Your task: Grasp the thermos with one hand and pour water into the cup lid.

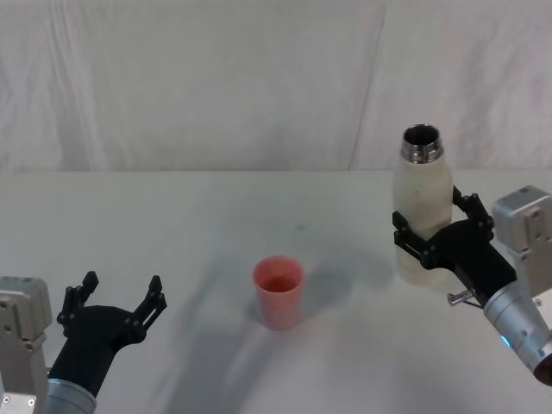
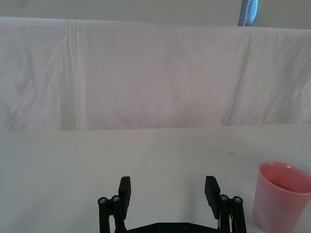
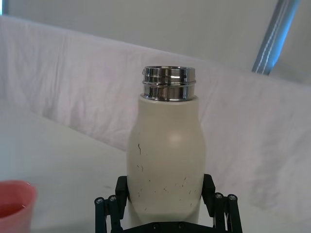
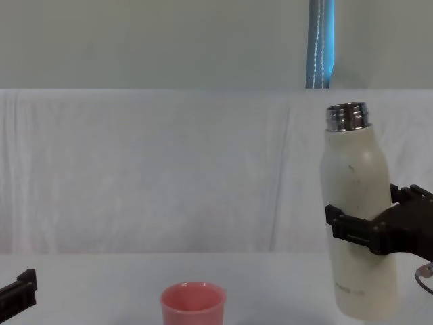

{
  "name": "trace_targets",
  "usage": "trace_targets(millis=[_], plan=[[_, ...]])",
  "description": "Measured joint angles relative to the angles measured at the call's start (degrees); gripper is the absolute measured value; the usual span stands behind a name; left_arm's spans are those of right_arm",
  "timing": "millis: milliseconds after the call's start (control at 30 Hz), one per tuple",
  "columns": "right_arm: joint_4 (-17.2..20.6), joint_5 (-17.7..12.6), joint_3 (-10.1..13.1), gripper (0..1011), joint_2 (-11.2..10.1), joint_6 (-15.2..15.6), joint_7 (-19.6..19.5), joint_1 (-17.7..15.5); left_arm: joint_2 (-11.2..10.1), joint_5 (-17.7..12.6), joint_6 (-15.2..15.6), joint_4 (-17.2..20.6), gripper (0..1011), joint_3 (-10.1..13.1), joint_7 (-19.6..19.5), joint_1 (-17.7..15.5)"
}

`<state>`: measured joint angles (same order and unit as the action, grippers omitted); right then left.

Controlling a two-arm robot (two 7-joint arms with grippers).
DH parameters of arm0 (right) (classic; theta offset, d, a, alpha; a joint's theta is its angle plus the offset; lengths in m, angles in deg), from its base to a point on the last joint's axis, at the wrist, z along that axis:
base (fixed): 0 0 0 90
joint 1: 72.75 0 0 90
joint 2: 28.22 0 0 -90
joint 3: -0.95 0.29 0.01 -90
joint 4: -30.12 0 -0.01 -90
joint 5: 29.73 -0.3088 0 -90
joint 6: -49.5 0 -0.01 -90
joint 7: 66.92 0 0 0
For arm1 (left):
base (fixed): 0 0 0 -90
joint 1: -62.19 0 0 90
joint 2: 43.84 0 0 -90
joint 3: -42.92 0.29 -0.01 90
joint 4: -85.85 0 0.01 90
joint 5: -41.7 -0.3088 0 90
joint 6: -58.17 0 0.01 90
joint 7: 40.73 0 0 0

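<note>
My head camera looks down at the table (image 1: 216, 224) from above; my chest camera looks level across it. Each wrist camera looks forward past its own fingers. All four share the pink cup (image 1: 278, 291).

faint print low on thermos (image 4: 357, 230), unreadable

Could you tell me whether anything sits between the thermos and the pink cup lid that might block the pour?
Nothing visible does. The right pincer is closed on the thermos, held upright, and bare table separates it from the cup lid. The left pincer rests open on the cup's other side.
</note>
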<state>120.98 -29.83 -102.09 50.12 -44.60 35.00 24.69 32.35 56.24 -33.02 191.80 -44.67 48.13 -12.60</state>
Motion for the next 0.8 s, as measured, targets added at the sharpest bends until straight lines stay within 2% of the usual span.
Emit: trace_targets(millis=[100,233,800], plan=[[1.2,-3.4,1.0,950,0.8,1.4,1.1,-1.2,0.0,0.0,0.0,0.0,1001,0.0,0.0,0.0],[2.3,-5.6,1.4,950,0.7,2.0,2.1,-2.4,0.0,0.0,0.0,0.0,1001,0.0,0.0,0.0],[5.6,-9.1,1.3,950,-1.9,3.3,3.2,-6.1,0.0,0.0,0.0,0.0,1001,0.0,0.0,0.0]])
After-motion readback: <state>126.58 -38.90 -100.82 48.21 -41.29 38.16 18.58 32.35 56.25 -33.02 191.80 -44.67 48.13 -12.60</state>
